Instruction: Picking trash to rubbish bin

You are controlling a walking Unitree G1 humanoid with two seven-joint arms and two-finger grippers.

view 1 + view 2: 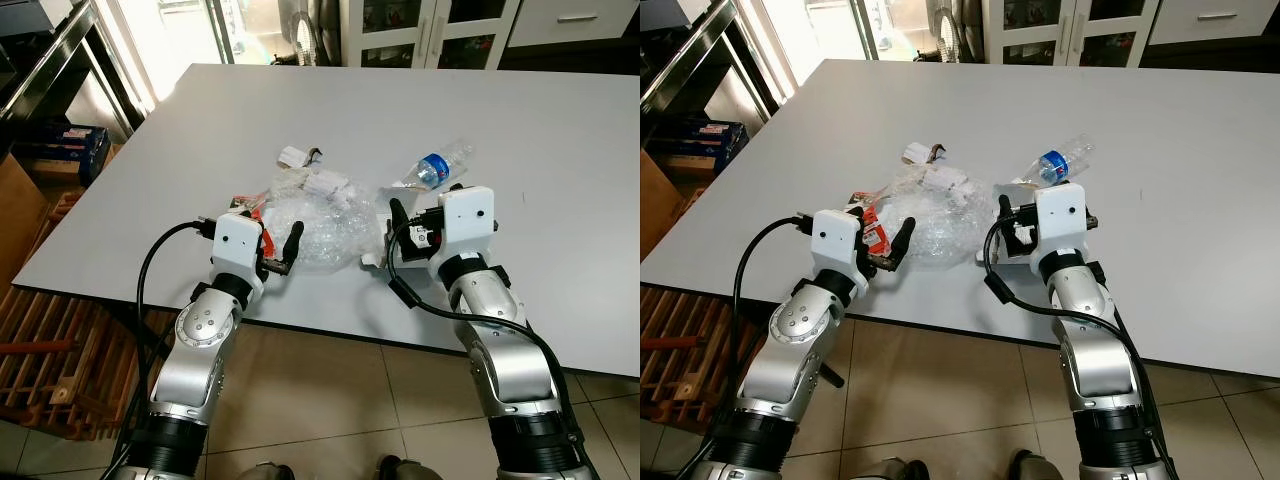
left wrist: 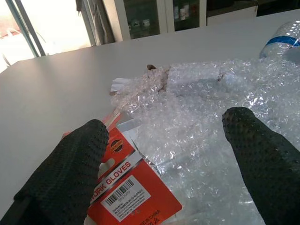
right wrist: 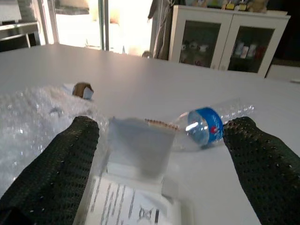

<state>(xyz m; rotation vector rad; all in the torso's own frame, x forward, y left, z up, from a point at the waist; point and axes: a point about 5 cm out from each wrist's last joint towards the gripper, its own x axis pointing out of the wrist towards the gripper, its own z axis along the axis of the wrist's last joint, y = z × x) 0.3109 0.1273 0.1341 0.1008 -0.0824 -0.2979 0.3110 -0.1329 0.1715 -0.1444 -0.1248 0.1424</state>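
We kept our left gripper (image 2: pixel 164 154) low over the near edge of the white table (image 1: pixel 560 130), fingers spread wide and holding nothing. Between its fingertips lay a crumpled sheet of bubble wrap (image 2: pixel 220 122), and just under its left finger (image 2: pixel 70 173) sat a red work-gloves card (image 2: pixel 131 187), partly tucked beneath the wrap. Our right gripper (image 3: pixel 159 154) hovered beside it, jaws likewise parted and empty. Directly ahead of its fingers stood a small open white cardboard box with print on it, and just beyond that lay a squashed plastic bottle (image 3: pixel 211 124) with a blue label, on its side.
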